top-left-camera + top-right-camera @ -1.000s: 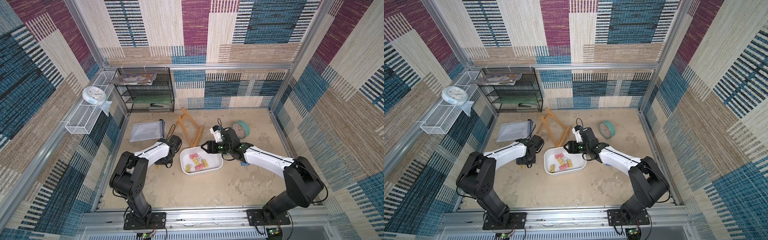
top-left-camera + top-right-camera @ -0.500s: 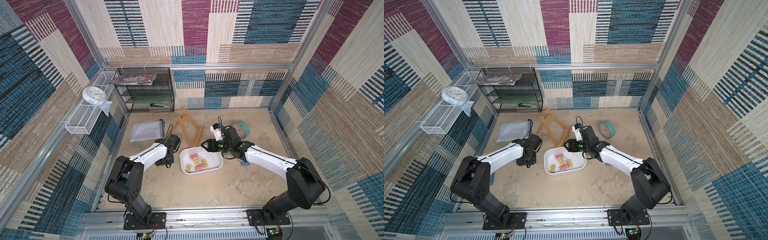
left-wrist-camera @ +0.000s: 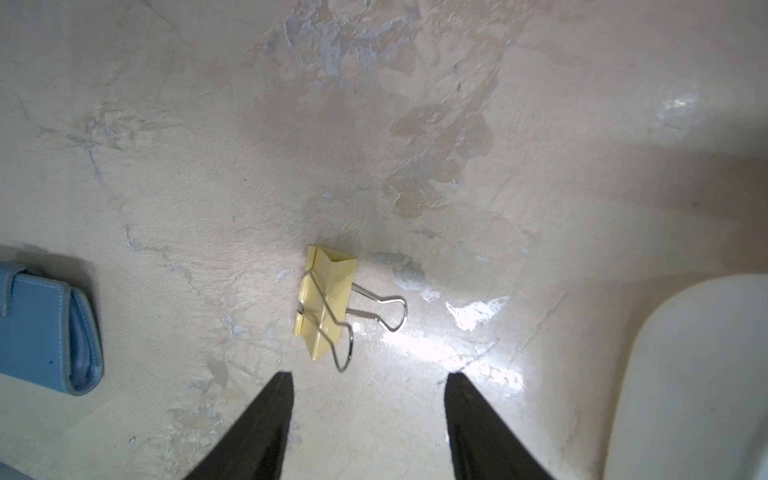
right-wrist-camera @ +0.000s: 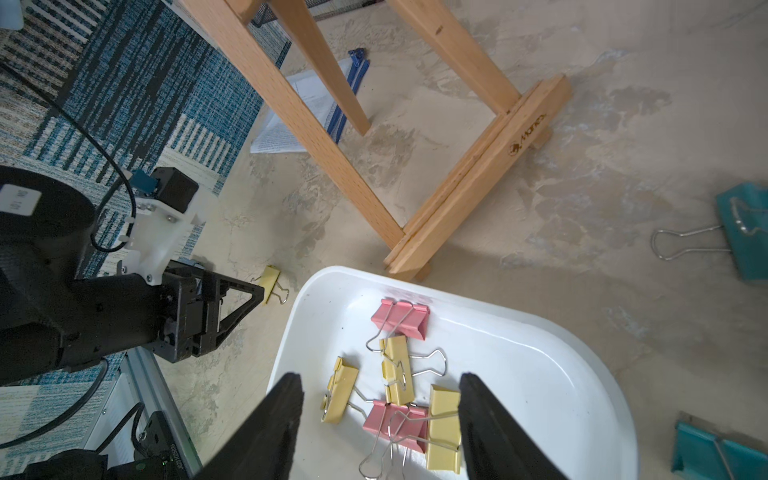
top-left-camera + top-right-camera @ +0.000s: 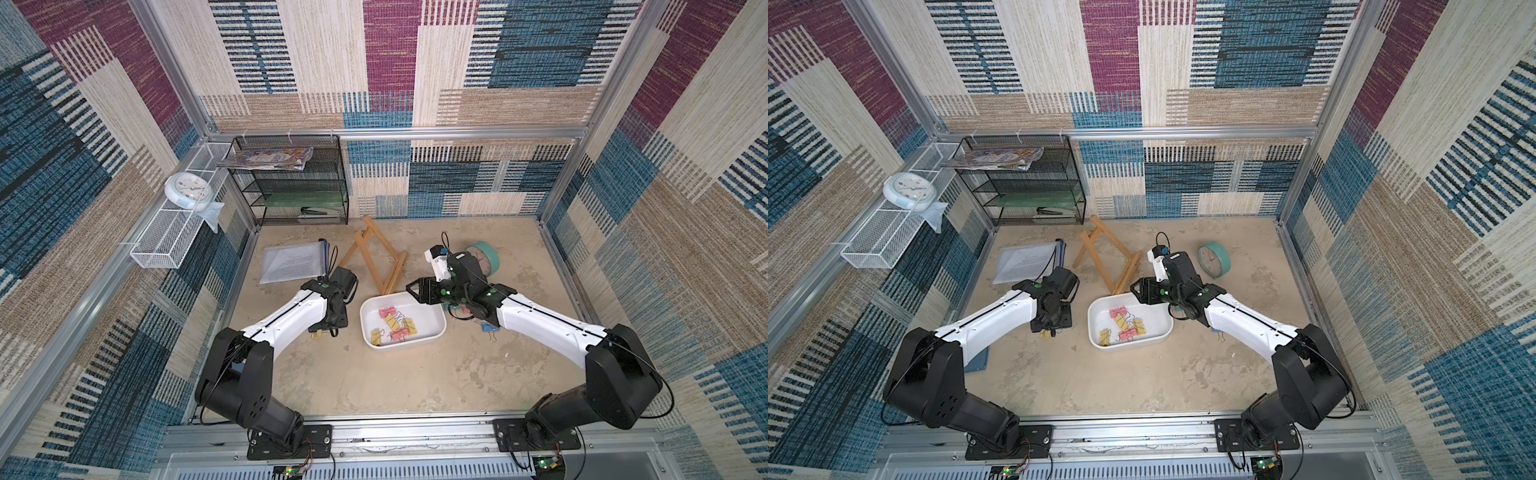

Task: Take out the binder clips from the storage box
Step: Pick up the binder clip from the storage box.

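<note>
— Fingers (image 3: 257, 432) of the left gripper (image 3: 368, 380) are hanging spread, gripping nothing; one yellow clip (image 3: 328, 303) is lying loose on the scuffed beige tabletop (image 3: 208, 145) beyond them.
— And the right gripper (image 4: 380, 382)?
— Also gaping, hovering over the storage box (image 4: 540, 374), where pink and yellow binder clips (image 4: 399, 370) are sitting.
— The room?
— Woven patchwork walls (image 5: 390, 62) are closing it in; a wooden easel (image 5: 374, 257) is standing just beside the box, and teal clips (image 4: 744, 232) are resting on the tabletop outside it.
</note>
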Controlling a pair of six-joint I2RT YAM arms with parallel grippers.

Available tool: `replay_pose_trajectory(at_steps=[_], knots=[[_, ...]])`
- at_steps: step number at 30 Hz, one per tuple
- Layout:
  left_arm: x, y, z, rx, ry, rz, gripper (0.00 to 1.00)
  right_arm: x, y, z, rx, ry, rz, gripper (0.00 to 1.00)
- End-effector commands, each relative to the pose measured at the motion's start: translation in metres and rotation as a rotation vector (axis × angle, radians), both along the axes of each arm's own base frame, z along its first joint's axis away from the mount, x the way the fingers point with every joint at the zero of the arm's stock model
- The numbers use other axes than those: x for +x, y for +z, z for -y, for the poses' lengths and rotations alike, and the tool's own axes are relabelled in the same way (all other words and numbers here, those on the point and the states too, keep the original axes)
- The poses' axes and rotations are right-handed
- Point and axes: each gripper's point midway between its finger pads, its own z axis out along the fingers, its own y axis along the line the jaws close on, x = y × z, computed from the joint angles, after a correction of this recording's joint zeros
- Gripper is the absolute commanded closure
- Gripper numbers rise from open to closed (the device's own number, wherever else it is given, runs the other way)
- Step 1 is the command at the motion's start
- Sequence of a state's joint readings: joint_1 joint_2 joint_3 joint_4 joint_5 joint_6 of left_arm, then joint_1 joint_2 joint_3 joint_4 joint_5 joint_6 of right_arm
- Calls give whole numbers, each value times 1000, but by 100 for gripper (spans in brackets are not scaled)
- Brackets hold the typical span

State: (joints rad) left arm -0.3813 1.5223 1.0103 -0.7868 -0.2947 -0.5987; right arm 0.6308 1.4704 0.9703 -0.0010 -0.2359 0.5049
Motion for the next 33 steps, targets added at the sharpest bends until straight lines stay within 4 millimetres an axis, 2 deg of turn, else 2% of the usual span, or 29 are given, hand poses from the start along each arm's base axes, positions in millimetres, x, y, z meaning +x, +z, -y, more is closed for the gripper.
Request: replay_pose_trajectory(at_steps=[1,9,19,24,25,26,33], knots=[[-4,6,3,-36,9,10,33,3,11,3,18,-15,64,35],[-6,27,13,-120,-11,79,28,1,31,17,87,-69,198,31],[-8,57,21,-223,-32,203,13,5,22,21,78,-125,123,22],[-9,69,26,-267,-47,244,12,7,20,26,74,-166,97,16],[-9,72,28,-282,-48,254,11,8,17,28,80,-190,80,8],[-9,76,30,-298,-52,265,11,9,14,29,87,-200,66,4],[-10,96,53,-423,-109,319,8,7,5,25,109,-160,21,2]])
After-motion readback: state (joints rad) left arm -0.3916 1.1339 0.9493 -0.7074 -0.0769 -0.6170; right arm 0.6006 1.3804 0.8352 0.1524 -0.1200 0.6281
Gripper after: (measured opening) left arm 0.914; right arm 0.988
